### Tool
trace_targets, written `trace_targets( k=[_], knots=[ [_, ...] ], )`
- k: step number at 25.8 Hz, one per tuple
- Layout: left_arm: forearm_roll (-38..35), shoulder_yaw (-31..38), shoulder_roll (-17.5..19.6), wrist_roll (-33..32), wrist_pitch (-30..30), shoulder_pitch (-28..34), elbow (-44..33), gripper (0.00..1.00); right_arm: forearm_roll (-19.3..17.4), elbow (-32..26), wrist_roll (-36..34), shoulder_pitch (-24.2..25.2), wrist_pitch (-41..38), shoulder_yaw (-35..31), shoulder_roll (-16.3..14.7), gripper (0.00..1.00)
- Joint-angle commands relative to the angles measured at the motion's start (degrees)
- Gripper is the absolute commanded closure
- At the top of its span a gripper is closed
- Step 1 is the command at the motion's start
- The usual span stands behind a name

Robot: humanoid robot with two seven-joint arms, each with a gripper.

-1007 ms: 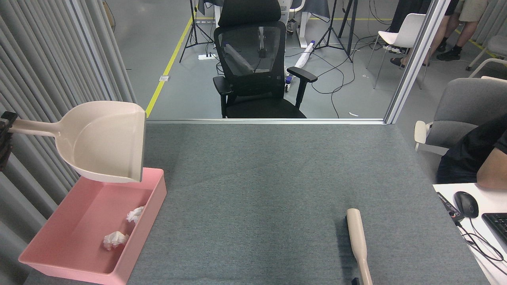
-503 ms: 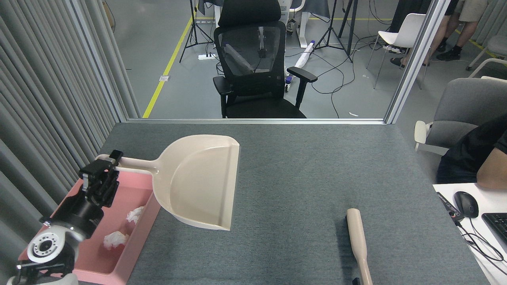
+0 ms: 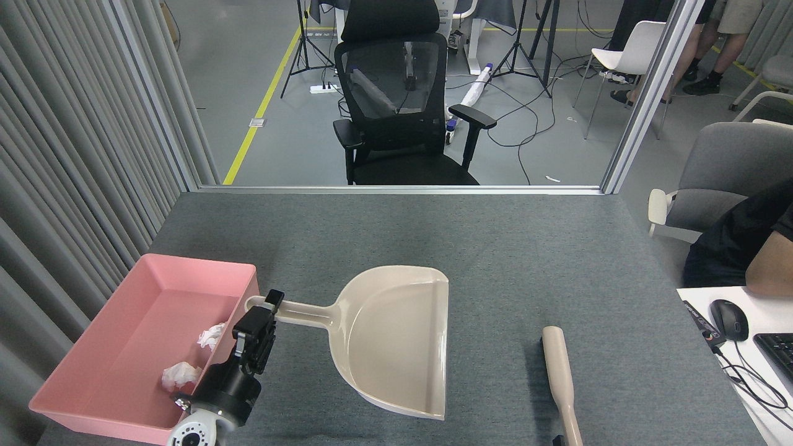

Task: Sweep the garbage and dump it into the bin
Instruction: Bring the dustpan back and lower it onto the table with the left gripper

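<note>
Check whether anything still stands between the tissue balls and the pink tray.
Nothing does: both tissue balls already lie inside the pink tray. The left tool holds the dustpan by its handle, over the table beside the tray.

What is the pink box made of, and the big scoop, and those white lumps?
The pink bin looks like smooth matte plastic, with moulded rounded corners. The beige dustpan looks like glossy hard plastic, since light shines off its pan. The two white garbage balls look like crumpled tissue paper, soft and wrinkly.
</note>
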Motion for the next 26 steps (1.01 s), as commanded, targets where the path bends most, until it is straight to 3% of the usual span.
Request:
trace_targets(
  k=[1, 9, 26],
  knots=[
    [-7.00, -0.85, -1.45, 1.42, -5.13, 0.05, 5.46, 1.00, 0.00, 0.00, -0.94, 0.46, -0.02, -0.25, -0.07, 0.01],
    [-8.58, -0.15, -2.07, 5.20, -10.23, -4.17, 17.33, 1.00, 0.00, 0.00, -1.47, 0.63, -0.02, -0.34, -0.16, 0.01],
    [-9.72, 1.00, -2.15, 9.07, -14.09, -12.69, 30.42, 1.00, 0.00, -0.09, -1.47, 0.81, 0.15, -0.43, -0.16, 0.01]
  ],
)
